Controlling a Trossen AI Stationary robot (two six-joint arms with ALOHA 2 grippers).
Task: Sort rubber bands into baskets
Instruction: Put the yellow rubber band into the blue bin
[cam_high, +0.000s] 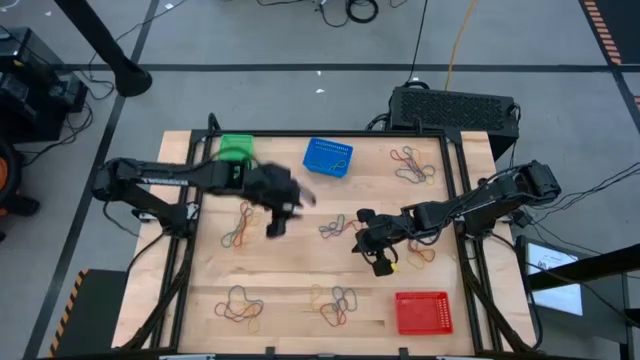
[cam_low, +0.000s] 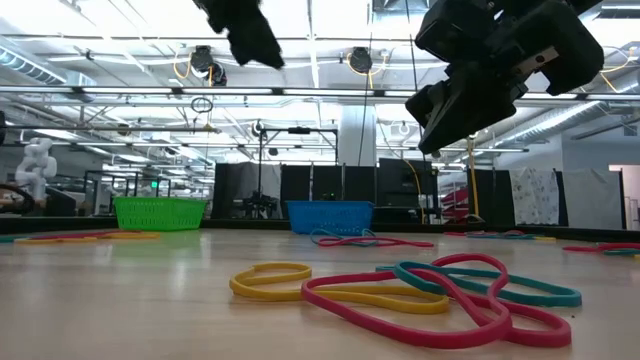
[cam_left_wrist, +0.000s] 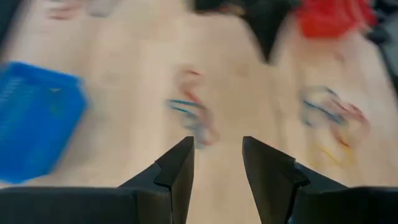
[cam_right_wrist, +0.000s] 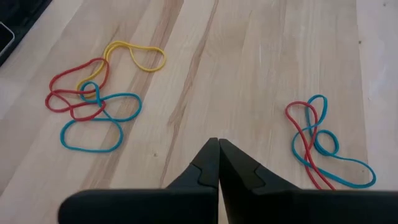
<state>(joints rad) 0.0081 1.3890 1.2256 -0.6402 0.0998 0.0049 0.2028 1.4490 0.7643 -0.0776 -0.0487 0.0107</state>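
The pale wooden worktop (cam_high: 300, 280) stands on a grey floor in a hall strung with ceiling lights. Thin coloured rubber bands (cam_right_wrist: 93, 99) lie flat in tangled clusters across it. The green basket (cam_high: 236, 148) and the blue basket (cam_high: 328, 157) sit along the far edge, the red basket (cam_high: 423, 312) by the near right corner. The left tool (cam_left_wrist: 217, 168) hovers open and empty left of mid-worktop; the right tool (cam_right_wrist: 217, 163) is closed on nothing.

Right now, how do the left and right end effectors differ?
The left end effector has its fingers apart with nothing between them; the right end effector is shut, also empty. In the high view the left end effector sits left of table centre, on the near side of the green basket and blue basket; the right sits right of centre, nearer the red basket. Both are above the wood, over rubber bands.
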